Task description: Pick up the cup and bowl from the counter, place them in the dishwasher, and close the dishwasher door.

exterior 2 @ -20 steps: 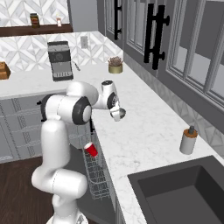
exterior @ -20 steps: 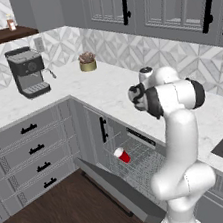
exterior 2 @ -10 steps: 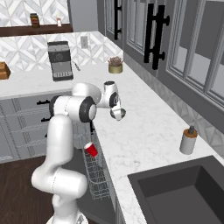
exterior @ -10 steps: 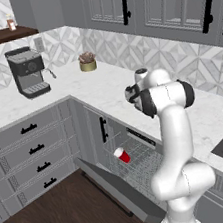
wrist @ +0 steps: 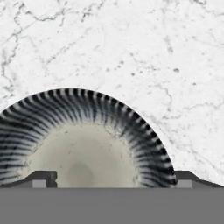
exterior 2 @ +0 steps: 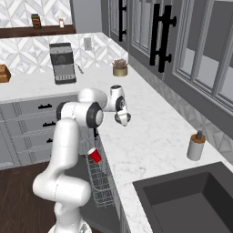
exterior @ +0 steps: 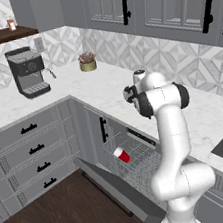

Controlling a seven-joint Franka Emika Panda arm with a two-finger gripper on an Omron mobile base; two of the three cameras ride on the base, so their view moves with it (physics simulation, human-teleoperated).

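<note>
The claw (exterior 2: 123,119) is open and holds nothing; the bowl (exterior 2: 123,119) rests on the counter (exterior 2: 150,141).

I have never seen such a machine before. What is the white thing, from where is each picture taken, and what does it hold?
The white thing is a robot arm standing on a movable base in a computer-drawn kitchen. At its end is a gripper whose jaws grasp things.

Two pictures come from cameras on the base, behind the arm, one to its left and one to its right. The third comes from a camera on the hand itself, looking down along the jaws.

The gripper is open and holds nothing; the bowl rests on the white marble counter. The red cup already lies in the rack of the open dishwasher, whose door hangs down. A coffee machine, a potted plant and a soap bottle also stand on the counter.
</note>
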